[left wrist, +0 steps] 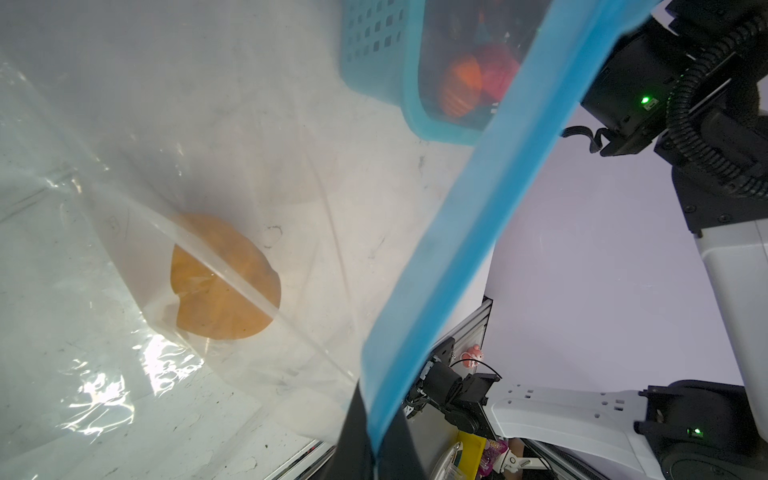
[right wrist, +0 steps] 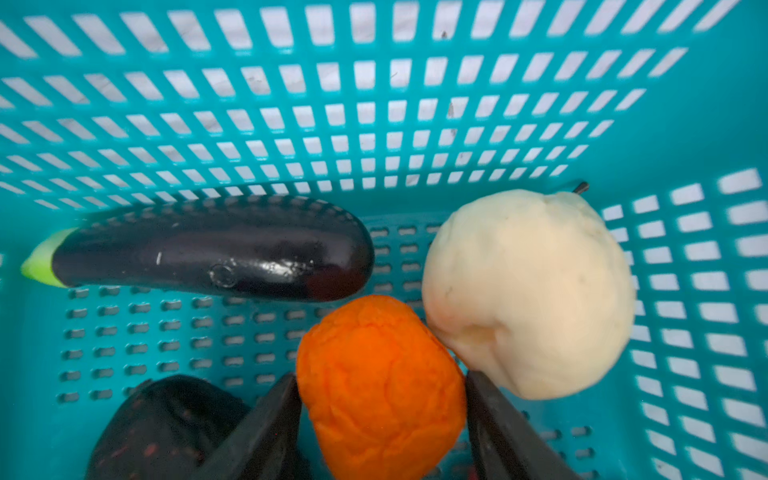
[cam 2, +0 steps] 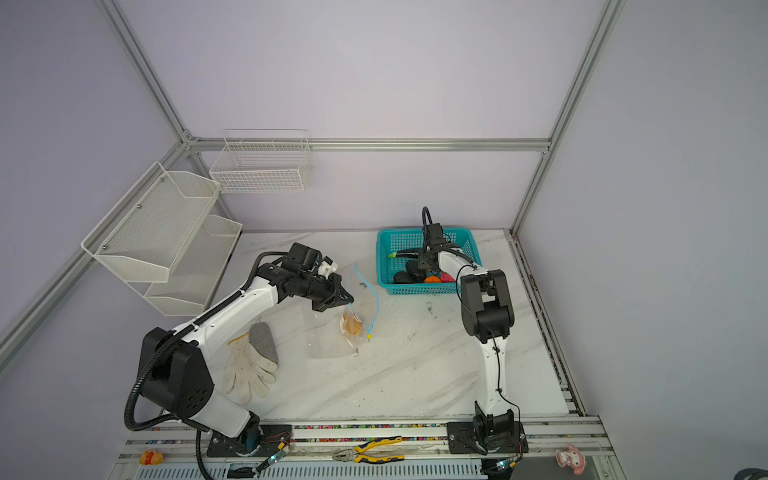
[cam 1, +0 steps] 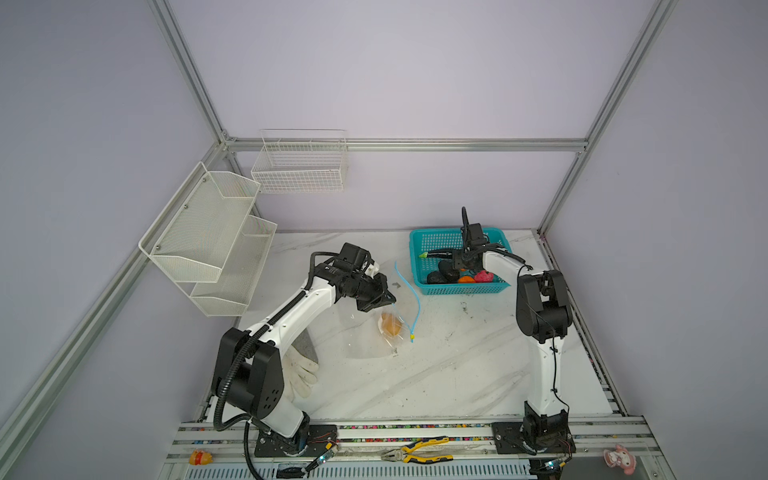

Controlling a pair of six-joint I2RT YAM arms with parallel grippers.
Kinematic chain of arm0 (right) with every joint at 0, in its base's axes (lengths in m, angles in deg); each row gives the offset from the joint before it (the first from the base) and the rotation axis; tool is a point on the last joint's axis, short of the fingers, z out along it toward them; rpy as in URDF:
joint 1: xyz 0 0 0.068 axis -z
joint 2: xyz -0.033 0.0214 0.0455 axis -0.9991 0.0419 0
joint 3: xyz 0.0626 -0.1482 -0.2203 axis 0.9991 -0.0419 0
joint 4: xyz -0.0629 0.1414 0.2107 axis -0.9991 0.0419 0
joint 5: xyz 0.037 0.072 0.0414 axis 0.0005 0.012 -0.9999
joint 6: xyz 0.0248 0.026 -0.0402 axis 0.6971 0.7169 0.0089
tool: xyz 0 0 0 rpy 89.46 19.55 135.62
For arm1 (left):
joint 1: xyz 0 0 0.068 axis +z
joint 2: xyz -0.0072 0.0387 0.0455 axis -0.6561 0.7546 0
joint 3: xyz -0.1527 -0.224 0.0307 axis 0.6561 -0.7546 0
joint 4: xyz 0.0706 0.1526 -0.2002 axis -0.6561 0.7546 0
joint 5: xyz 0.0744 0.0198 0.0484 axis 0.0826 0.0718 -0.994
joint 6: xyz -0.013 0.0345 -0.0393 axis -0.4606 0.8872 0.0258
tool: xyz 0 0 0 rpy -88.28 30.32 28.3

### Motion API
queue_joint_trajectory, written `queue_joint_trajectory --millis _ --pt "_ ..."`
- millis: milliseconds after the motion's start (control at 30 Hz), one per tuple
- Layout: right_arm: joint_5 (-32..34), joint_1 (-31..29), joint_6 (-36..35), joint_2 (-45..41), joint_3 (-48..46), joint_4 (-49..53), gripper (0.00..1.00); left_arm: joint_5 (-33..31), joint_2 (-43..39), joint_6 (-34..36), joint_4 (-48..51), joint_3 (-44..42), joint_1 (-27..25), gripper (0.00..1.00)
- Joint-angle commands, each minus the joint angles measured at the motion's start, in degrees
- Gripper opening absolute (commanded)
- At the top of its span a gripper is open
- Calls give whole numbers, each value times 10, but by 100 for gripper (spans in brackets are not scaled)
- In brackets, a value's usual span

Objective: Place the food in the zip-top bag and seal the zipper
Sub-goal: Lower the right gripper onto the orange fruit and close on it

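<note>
The bag (cam 1: 365,336) lies on the surface (cam 1: 457,374), mouth toward the basket (cam 1: 432,243). The left hand (cam 1: 388,300) is clamped on the bag's mouth edge, holding it raised. The right hand (right wrist: 381,376) is in the basket, jaws flanking the orange (right wrist: 374,415); whether it grips cannot be told. The eggplant (right wrist: 216,253) and cream fruit (right wrist: 528,291) lie beside the orange. One yellow fruit (cam 1: 391,324) sits inside the bag.

dark fruit (right wrist: 166,432) cut off at frame edge, basket (left wrist: 374,62) blurred through bag (left wrist: 124,166)
</note>
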Motion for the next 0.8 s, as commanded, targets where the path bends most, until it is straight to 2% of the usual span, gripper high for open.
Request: queue_joint_trajectory --millis 0,200,500,767 --pt "-10 3 -1 17 12 -2 68 10 -2 11 -4 5 3 0" --pt "-10 3 2 13 6 -18 69 9 0 11 -4 5 3 0" --pt "-1 3 16 1 -8 -36 61 3 3 15 -5 5 3 0" --pt "4 3 16 -34 -32 -53 59 -2 5 14 -7 6 4 0"
